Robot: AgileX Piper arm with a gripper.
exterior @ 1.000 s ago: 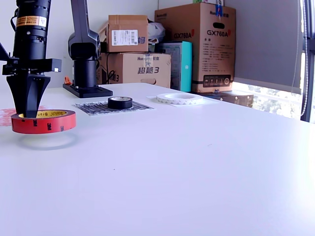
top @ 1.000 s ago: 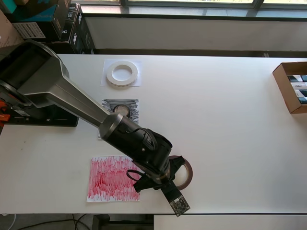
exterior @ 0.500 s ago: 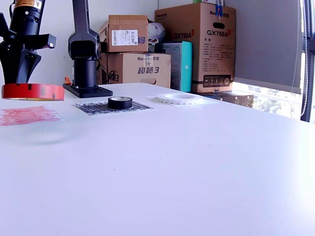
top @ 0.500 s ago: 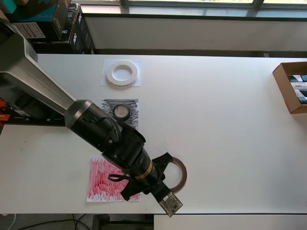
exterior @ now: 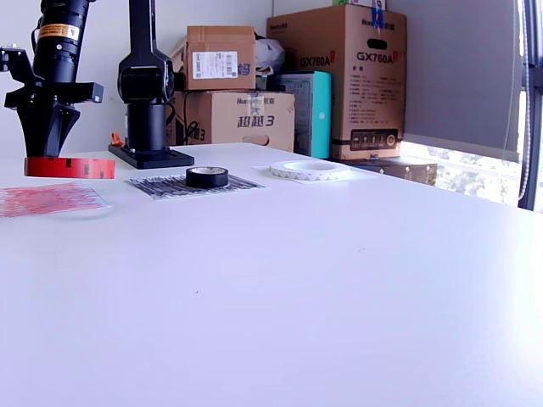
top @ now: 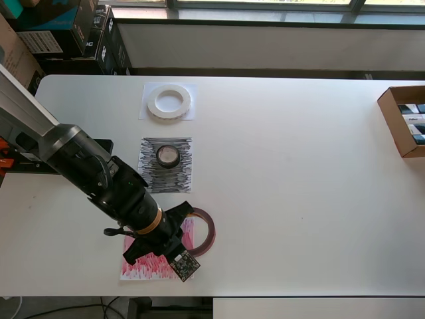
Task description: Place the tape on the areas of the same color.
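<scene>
A white counter (top: pixel 299 173) carried three paper patches in a column, seen from overhead. The far patch was plain white (top: pixel 147 113) with a wide white tape ring (top: pixel 169 102) lying on it. The middle patch was scribbled black (top: pixel 149 174) with a small black roll (top: pixel 167 156) resting on its upper part. The nearest patch was scribbled red (top: pixel 149 269), partly covered by the arm.

The overhead view showed the gripper (top: pixel 174 232) over the red patch's right edge, with the red-brown tape ring (top: pixel 207 234) overlapping that edge and reaching onto bare counter. That view could not show height.

The exterior view filled this in: the gripper (exterior: pixel 48 140) hung from above with its jaws closed on the red ring (exterior: pixel 69 167), which was level and raised clear of the counter, above the red patch (exterior: pixel 47 198). It also showed cardboard boxes (exterior: pixel 339 76) stacked behind. Only the overhead view showed an open box (top: pixel 402 119) at the counter's right edge.
</scene>
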